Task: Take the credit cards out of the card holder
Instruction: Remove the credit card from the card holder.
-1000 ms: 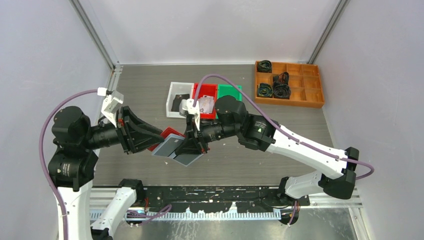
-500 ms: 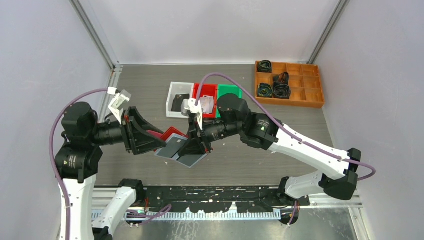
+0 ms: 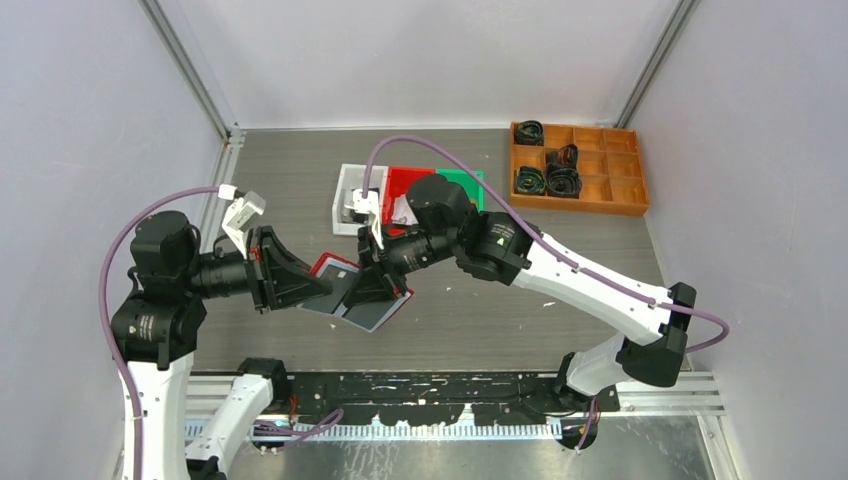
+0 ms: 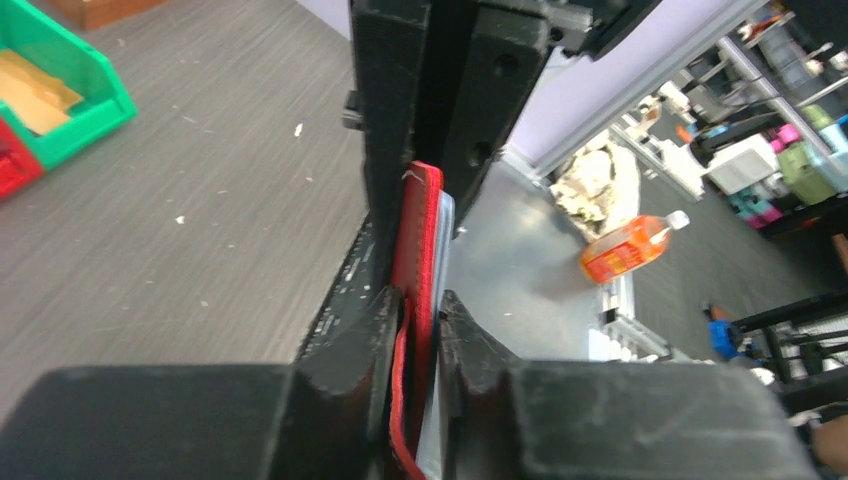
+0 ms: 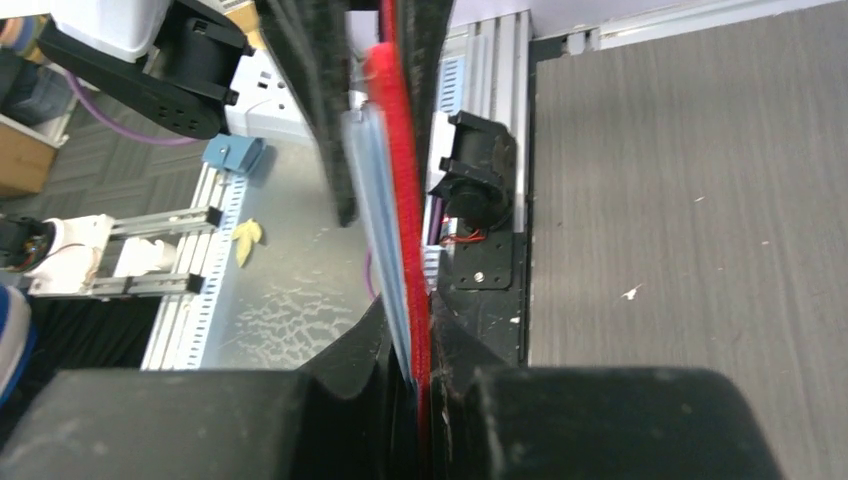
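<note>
The red card holder (image 3: 347,293) hangs open above the table between both arms, near the front middle. Dark grey and pale card faces (image 3: 372,312) show on its open inside. My left gripper (image 3: 318,287) is shut on its left flap; in the left wrist view the red edge (image 4: 418,250) runs up from between the jaws of that gripper (image 4: 415,300). My right gripper (image 3: 372,285) is shut on the other flap; the right wrist view shows the red cover and pale blue sleeves (image 5: 378,200) pinched in this gripper (image 5: 410,320).
Behind the holder stand a white bin (image 3: 345,185), a red bin (image 3: 408,180) with a pale card, and a green bin (image 3: 462,182) with a gold card (image 4: 30,92). An orange divided tray (image 3: 578,168) with black coils sits at the back right.
The left gripper closed further on the holder's left flap. The right arm's upper links moved a little left over the bins, and the holder stayed about in place.
</note>
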Robot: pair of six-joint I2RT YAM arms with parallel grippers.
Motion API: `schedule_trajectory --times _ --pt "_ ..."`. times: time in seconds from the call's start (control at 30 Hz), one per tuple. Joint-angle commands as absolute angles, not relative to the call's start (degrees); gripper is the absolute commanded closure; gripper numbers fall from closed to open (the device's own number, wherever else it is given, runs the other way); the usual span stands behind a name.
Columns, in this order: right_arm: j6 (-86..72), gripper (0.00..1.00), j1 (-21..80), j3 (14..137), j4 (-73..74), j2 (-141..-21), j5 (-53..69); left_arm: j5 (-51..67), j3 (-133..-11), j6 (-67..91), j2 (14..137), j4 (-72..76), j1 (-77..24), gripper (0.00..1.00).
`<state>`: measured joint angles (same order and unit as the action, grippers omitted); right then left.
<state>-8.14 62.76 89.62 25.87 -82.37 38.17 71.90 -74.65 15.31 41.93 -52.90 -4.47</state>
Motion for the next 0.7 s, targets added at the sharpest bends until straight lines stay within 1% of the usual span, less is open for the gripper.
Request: schedule_trajectory --times 0.0,0.07,0.1,0.13,0.17,0.2,0.23,0.33,0.4,0.47,0.53,0.6,0.67 --pt "-11.76 0.81 62.21 91.97 19.27 -82.00 41.51 70.64 -71.25 15.50 40.67 -50.07 -4.23 0.89" --pt "-13.74 0.72 61.54 90.62 16.27 -81.74 42.59 69.51 -70.01 17.56 40.52 -47.77 -4.23 0.96" --pt "-14.83 0.64 61.12 89.45 14.26 -81.22 42.89 68.98 -69.63 18.78 40.52 -46.52 -4.22 0.97" --pt "-15.88 0.60 60.53 87.99 12.16 -80.53 43.20 68.50 -69.42 19.75 40.45 -45.31 -4.27 0.99" --pt "-17.30 0.55 59.84 86.40 9.54 -79.66 43.39 67.71 -69.31 20.92 40.43 -44.39 -4.23 1.00" --pt "-18.81 0.47 58.94 84.75 7.19 -78.24 43.07 66.49 -69.31 21.60 40.35 -43.48 -4.24 1.00" --pt "-20.31 0.41 57.86 83.20 5.23 -77.54 42.09 65.28 -69.34 22.00 40.35 -43.15 -4.29 1.00" --pt "-26.92 0.29 53.33 78.74 -1.74 -73.38 38.17 60.27 -69.14 24.24 39.95 -41.08 -4.24 1.00" --pt "-30.46 0.25 50.24 76.21 -4.10 -70.57 33.78 56.48 -68.72 25.97 39.44 -39.53 -4.23 1.00" --pt "-31.45 0.23 49.59 74.86 -2.90 -67.97 27.60 53.30 -68.49 27.32 39.30 -38.74 -4.27 1.00" --pt "-32.99 0.22 49.57 73.24 -2.28 -66.09 24.04 50.97 -68.34 28.96 39.55 -38.21 -4.23 1.00" --pt "-37.48 0.17 49.40 70.50 -5.35 -65.25 25.72 50.23 -68.10 30.52 39.78 -37.50 -4.24 1.00" --pt "-43.43 0.16 49.26 67.67 -11.40 -65.90 30.04 49.72 -67.41 32.02 40.05 -36.67 -4.23 1.00"
